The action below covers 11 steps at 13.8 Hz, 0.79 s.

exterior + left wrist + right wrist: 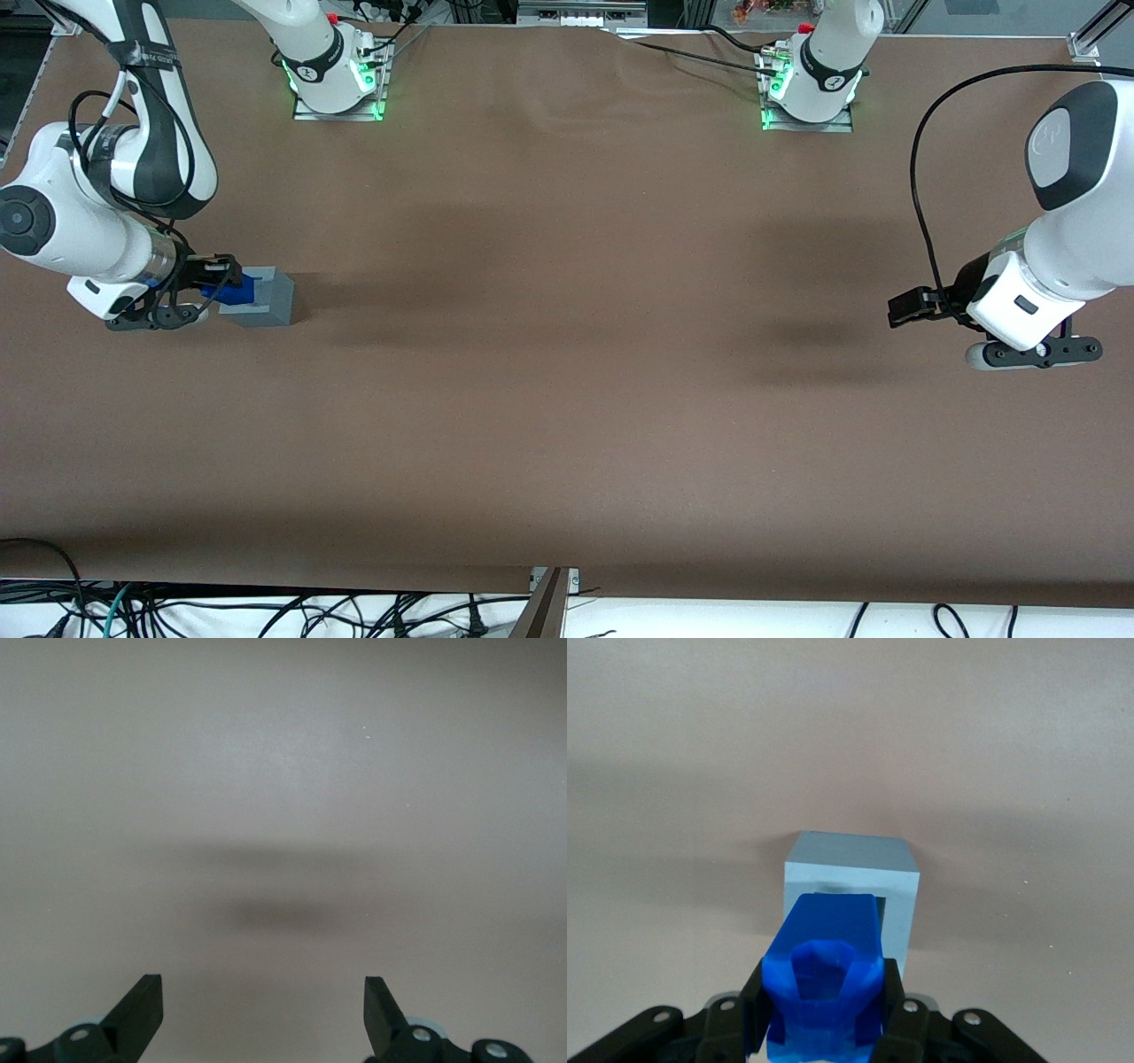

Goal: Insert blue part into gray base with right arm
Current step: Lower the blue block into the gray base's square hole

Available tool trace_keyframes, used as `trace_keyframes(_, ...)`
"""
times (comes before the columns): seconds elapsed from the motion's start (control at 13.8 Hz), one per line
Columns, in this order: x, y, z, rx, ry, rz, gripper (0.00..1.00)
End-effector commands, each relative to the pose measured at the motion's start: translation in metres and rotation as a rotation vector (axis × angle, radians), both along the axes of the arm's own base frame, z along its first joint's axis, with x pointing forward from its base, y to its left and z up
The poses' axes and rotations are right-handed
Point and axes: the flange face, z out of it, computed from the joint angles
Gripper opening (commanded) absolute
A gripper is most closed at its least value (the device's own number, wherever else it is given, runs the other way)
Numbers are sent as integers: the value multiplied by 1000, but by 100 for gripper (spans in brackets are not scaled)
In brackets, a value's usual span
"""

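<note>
The right arm's gripper (824, 1014), fingers clamped on the blue part (824, 974), holds it just above the gray base (852, 890), its tip lined up with the square recess, apparently ready for insertion.

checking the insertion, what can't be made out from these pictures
- The gray base's recess: in the right wrist view the blue part covers most of it, so how deep the part sits is unknown.
- Front view: the gripper hides most of the blue part.
- Left wrist view: only bare table; neither piece appears.
</note>
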Motion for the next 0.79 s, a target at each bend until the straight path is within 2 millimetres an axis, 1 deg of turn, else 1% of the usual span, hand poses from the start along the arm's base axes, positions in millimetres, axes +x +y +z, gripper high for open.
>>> trace_keyframes(0.0, -10, -2, -2, 5, -26, 1, 21)
trace_keyframes(0.14, -29, -2, -15, 13, -67, 9, 21)
trace_keyframes(0.22, -34, -2, -18, 10, -74, 17, 21)
trace_keyframes(0.43, -35, -2, -14, 7, -76, 25, 21)
trace_keyframes(0.72, -34, -2, -15, 5, -78, 26, 21)
